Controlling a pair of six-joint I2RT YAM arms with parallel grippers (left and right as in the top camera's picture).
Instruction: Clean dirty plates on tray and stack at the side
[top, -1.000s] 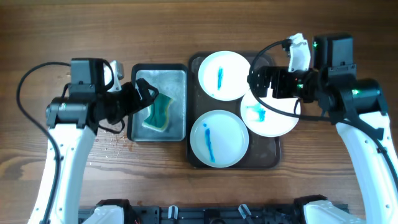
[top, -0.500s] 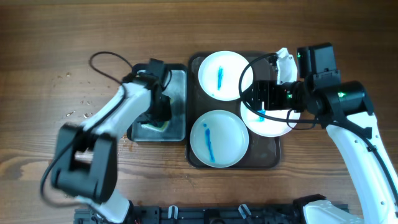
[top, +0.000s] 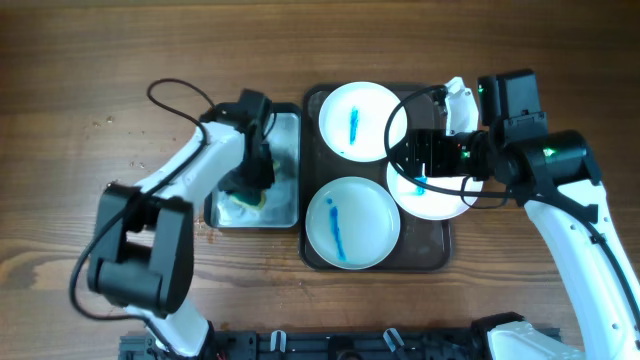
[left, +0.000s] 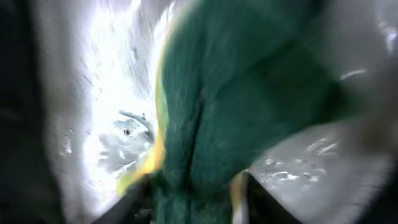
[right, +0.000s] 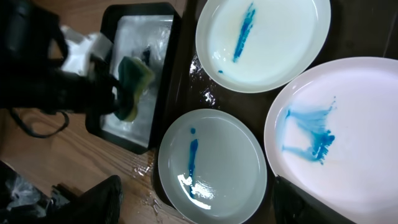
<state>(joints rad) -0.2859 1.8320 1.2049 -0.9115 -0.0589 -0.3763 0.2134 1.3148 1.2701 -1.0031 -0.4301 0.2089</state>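
Note:
Three white plates with blue smears lie on a dark tray (top: 446, 252): a far plate (top: 360, 120), a right plate (top: 440, 195) and a near plate (top: 352, 222). They also show in the right wrist view as the far plate (right: 264, 40), the right plate (right: 342, 137) and the near plate (right: 211, 165). My right gripper (top: 420, 160) hovers open and empty over the plates (right: 199, 208). My left gripper (top: 255, 172) is down in the silver water tray (top: 287, 125), partly open around the green-and-yellow sponge (left: 236, 112), which also shows in the right wrist view (right: 134, 84).
Water drops lie on the wooden table (top: 180, 225) left of the silver tray. The silver tray stands right against the dark tray's left side. A black cable (top: 175, 95) loops above the left arm.
My left gripper has moved into the water tray and partly closed around the sponge. My right gripper has shifted slightly left over the plates. The plates have not moved.

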